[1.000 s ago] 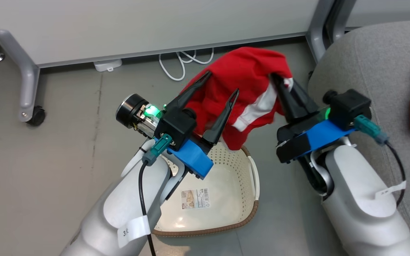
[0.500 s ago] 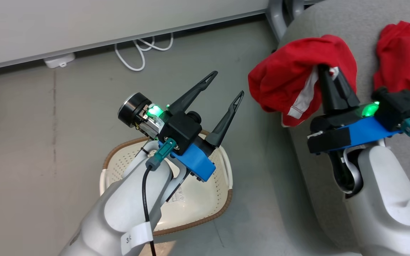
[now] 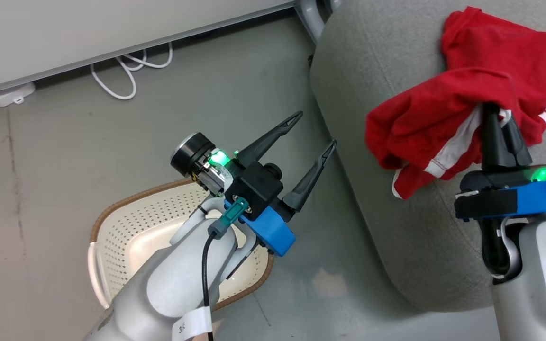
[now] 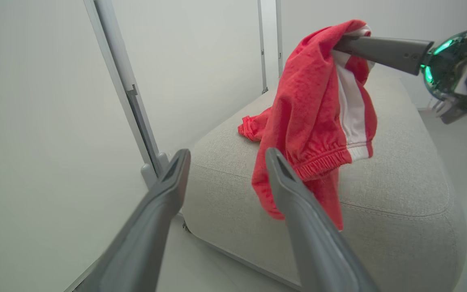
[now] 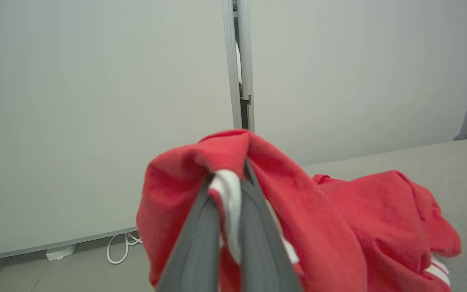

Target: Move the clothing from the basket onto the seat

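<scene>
The red garment with white bands [image 3: 424, 128] hung bunched from the right gripper [image 3: 493, 111], whose jaws were clenched on a white-banded fold, above the grey seat [image 3: 372, 71] near its edge. Just behind it the other red garment [image 3: 505, 47] lay crumpled on the cushion. The cream basket [image 3: 131, 222] sat on the floor [image 3: 64, 156], well apart from the clothing and partly under the left arm. The left gripper [image 3: 316, 128] hovered beside the seat, jaws released and spread wide, holding nothing.
</scene>
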`<state>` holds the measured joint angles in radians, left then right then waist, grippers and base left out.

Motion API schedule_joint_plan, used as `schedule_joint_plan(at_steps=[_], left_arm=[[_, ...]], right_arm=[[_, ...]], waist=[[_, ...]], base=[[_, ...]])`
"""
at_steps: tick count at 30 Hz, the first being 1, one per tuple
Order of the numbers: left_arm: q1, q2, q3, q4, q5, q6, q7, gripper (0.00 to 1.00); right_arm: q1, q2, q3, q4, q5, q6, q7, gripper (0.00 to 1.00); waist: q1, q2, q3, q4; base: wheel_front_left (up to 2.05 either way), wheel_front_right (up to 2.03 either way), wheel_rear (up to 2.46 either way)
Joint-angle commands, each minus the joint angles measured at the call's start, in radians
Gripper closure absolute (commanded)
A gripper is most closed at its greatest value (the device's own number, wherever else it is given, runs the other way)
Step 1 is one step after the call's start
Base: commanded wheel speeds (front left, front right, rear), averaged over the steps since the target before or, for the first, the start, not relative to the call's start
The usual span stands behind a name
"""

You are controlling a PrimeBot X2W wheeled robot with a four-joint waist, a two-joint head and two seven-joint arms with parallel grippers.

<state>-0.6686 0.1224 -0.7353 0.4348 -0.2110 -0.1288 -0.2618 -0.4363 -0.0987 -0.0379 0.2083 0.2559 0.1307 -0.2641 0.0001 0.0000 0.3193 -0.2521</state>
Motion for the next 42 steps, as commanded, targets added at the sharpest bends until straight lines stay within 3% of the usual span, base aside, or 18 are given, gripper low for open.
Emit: schedule_joint_plan(at_steps=[1,15,19,26,35,42], left_arm=[[0.008,0.004,-0.006,-0.001,-0.003,-0.002,-0.005,0.0],[-0.014,0.016,-0.029,-0.003,-0.01,-0.002,-0.005,0.0],[-0.035,0.022,-0.028,-0.011,0.001,-0.002,-0.005,0.0],[-0.104,0.043,-0.039,-0.024,0.023,-0.002,0.001,0.0],[-0.226,0.079,-0.063,-0.081,0.055,-0.002,0.039,0.0],[-0.286,0.099,-0.09,-0.127,0.073,-0.002,0.063,0.0]], right_arm=[[0.018,0.003,-0.012,-0.008,-0.004,0.0,0.0,1.0],[0.028,0.022,-0.053,-0.025,-0.011,0.0,0.0,1.0],[-0.027,0.017,-0.052,-0.05,-0.012,0.0,0.0,1.0],[-0.219,-0.01,-0.148,-0.142,0.003,0.0,0.0,1.0],[-0.506,-0.156,-0.386,-0.2,0.006,0.0,0.0,1.0],[-0.549,-0.297,-0.5,-0.109,-0.013,0.0,0.0,1.0]], waist=[[-0.0001,0.0,0.011,-0.02],[-0.0001,0.0,0.036,-0.052],[-0.0001,0.0,0.068,-0.05],[-0.0001,0.0,0.188,-0.046],[-0.0001,0.0,0.402,-0.033],[-0.0001,0.0,0.512,-0.03]], base=[[0.0,0.0,0.0],[0.0,0.0,0.0],[0.0,0.0,0.0],[0.0,0.0,0.0],[0.0,0.0,0.0],[0.0,0.0,0.0]])
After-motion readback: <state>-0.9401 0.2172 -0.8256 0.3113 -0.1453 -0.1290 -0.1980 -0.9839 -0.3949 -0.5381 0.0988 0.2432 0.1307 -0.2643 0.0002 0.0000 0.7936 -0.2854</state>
